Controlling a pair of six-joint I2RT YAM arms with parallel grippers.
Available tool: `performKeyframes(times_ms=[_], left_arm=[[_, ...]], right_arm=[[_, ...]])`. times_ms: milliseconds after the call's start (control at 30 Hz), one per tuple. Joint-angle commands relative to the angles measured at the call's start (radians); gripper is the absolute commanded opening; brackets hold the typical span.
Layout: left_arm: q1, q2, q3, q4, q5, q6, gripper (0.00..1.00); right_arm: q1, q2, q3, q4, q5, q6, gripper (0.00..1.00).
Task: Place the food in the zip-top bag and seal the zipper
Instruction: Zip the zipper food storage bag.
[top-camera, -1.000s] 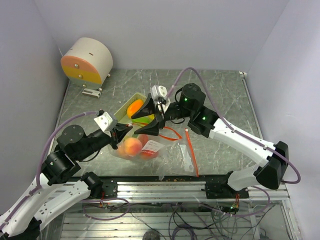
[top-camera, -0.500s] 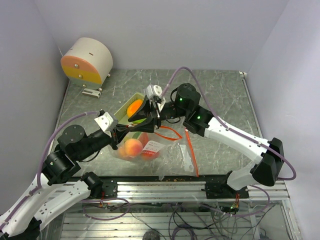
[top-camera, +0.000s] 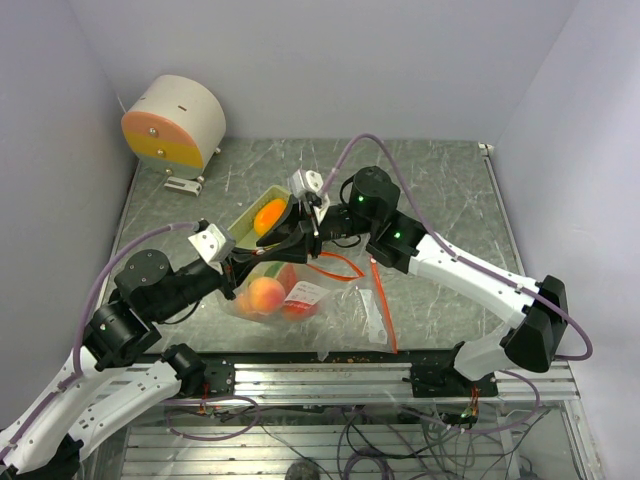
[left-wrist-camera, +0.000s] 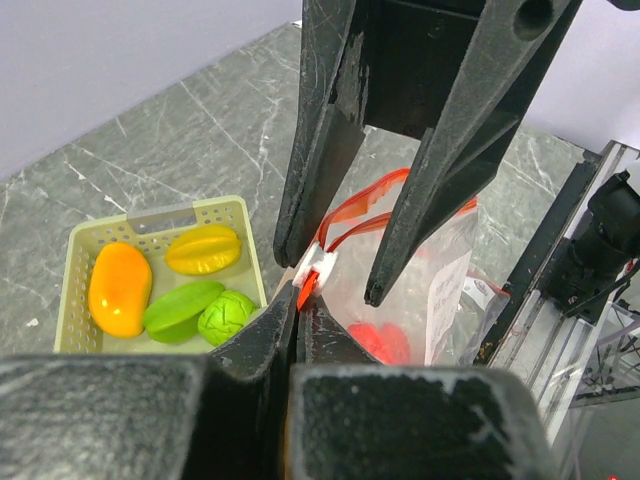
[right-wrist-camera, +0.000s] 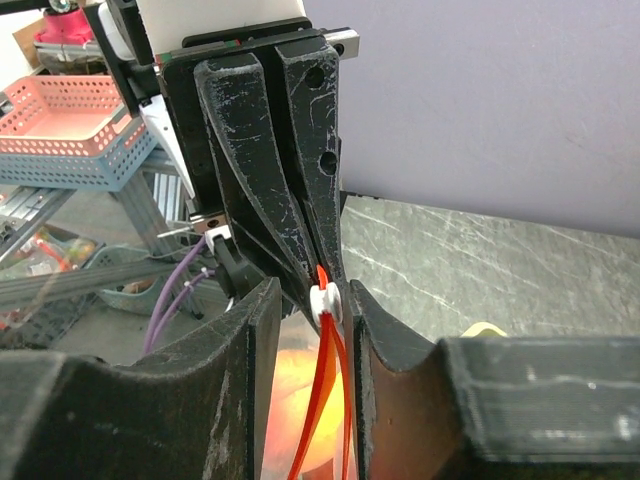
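The clear zip-top bag (top-camera: 305, 295) (left-wrist-camera: 440, 250) stands on the table holding a peach (top-camera: 265, 293) and a red piece (left-wrist-camera: 385, 340). My left gripper (top-camera: 250, 263) (left-wrist-camera: 297, 305) is shut on the end of the bag's red zipper strip. My right gripper (top-camera: 283, 240) (left-wrist-camera: 330, 275) (right-wrist-camera: 312, 290) straddles the white slider (left-wrist-camera: 322, 265) (right-wrist-camera: 325, 298). One finger touches the slider and a gap remains on the other side. More food lies in the pale tray (left-wrist-camera: 160, 216): an orange mango (top-camera: 270, 215) (left-wrist-camera: 118, 288), a yellow piece (left-wrist-camera: 203, 248) and two green pieces (left-wrist-camera: 180, 308).
A round white-and-orange device (top-camera: 172, 122) stands at the back left. A flat clear plastic sheet with an orange strip (top-camera: 385, 310) lies right of the bag. The metal rail (top-camera: 330, 375) runs along the near edge, and walls close in on both sides.
My right gripper has stayed at the bag's zipper end and narrowed its jaws around the slider. The left gripper has kept its hold and place.
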Motion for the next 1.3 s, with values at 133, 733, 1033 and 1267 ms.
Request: performKeyframes(times_ms=[133, 733, 1033, 1267], left_arm=[[0.0, -0.005, 0.041, 0.021, 0.0, -0.008, 0.07], [0.0, -0.022, 0.06, -0.011, -0.04, -0.004, 0.07], [-0.001, -0.071, 0.121, -0.089, -0.142, 0.021, 0.07], [-0.001, -0.098, 0.162, -0.131, -0.287, 0.007, 0.07]], right_arm=[[0.007, 0.029, 0.033, -0.02, 0.011, -0.012, 0.29], [0.0, -0.031, 0.001, -0.095, 0.102, -0.076, 0.0], [-0.047, -0.105, -0.098, -0.215, 0.118, -0.168, 0.0], [-0.076, -0.159, -0.158, -0.297, 0.178, -0.205, 0.0]])
